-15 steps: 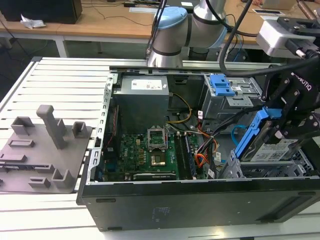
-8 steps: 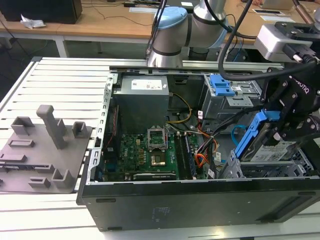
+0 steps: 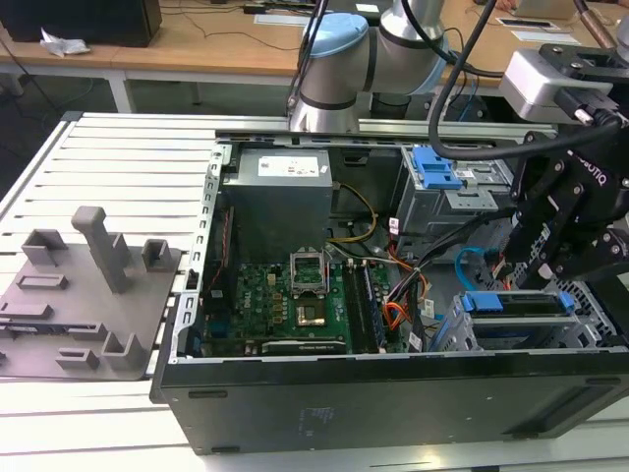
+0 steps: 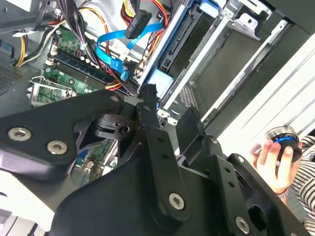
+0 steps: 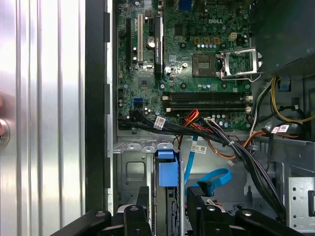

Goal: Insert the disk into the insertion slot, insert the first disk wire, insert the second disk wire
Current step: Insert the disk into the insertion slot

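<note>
Slatted bench [image 3: 118,157] | fingers [image 5: 143,201] parted, straddling disk [image 5: 167,169] in insertion slot [image 5: 129,169]

Bare perforated sheet-metal insertion slot [image 3: 457,332]

You've got the disk [image 3: 516,303] framed in bright blue, and the insertion slot [image 5: 129,169] is plain silver metal. The second disk wire [image 5: 212,178] is light blue. The first disk wire [image 4: 138,22] runs orange, red and black into a black plug. The motherboard [image 3: 285,305] is green, and both the case [image 3: 393,398] and your hand [image 3: 541,264] are black. The counter [image 3: 118,162] is ribbed silver. A sleeve [image 4: 307,147] shows dark and white stripes.
</note>
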Motion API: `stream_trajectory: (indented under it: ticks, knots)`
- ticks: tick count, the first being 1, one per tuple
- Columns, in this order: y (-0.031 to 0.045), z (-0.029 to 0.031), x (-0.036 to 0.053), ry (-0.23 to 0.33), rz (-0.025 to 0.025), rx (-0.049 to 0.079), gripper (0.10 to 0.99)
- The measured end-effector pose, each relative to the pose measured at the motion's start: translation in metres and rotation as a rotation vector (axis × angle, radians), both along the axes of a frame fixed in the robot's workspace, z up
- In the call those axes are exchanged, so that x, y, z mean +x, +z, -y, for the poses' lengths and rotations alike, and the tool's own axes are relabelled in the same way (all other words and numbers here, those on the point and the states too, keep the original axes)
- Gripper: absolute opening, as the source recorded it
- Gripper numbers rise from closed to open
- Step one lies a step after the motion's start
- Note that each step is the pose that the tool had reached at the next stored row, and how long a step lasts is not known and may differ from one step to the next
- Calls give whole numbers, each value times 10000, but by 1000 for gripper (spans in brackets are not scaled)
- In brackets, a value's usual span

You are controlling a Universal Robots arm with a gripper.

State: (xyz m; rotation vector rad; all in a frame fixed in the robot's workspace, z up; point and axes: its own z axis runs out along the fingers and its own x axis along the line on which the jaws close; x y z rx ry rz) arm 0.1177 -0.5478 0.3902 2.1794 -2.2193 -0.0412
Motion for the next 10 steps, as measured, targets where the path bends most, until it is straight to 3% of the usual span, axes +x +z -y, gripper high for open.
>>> stream_trajectory:
  ticks: [2,7,10]
  knots:
    - [-2,0,0,0,0,0,424]
    - [-8,0,0,0,0,0,114]
    - [-11,0,0,0,0,0,106]
